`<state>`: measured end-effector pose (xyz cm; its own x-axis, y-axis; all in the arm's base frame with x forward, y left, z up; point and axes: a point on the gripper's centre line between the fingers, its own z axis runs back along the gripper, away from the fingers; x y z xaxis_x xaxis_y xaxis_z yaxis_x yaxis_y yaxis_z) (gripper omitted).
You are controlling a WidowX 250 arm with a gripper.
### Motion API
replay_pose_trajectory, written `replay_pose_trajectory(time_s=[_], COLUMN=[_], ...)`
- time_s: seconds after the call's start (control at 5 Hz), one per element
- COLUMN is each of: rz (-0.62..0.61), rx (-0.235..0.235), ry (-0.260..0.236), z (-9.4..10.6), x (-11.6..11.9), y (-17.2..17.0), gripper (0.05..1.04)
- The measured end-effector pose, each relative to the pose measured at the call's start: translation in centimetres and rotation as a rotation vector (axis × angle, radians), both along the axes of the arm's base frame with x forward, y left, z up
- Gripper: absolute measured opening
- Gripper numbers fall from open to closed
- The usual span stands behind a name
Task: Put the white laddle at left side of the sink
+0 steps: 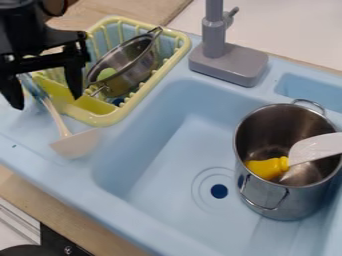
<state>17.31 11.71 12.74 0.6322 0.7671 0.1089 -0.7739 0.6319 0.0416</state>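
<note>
At the upper left, my gripper (43, 90) hangs with its two fingers wide apart, open. A white ladle (77, 143) rests on the left ledge of the blue sink (160, 165), head toward the front. Its pale handle slants up and left to a bluish end, which shows between and below the fingers; whether they touch it I cannot tell. Another white utensil, a wide-headed one (317, 148), leans in the metal pot at the right, beside a yellow piece (267, 168).
A yellow-green dish rack (103, 120) holding a metal strainer (123, 67) stands right of the gripper. The grey faucet (230, 62) rises behind the basin. The tall metal pot (284, 200) stands in the basin's right part, near the drain (219, 191).
</note>
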Motion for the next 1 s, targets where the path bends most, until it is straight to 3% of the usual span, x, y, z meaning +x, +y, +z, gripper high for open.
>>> replay_pose_trajectory(time_s=[0.4,0.8,1.0], rz=[0.036,-0.015,-0.097], rx=[-0.028,-0.034,-0.037], ry=[-0.016,-0.03,-0.01], z=[-0.55,-0.82,-0.66], x=[0.04,0.24,0.33], y=[0.59,0.65,0.22], gripper=[0.949,0.393,0.251])
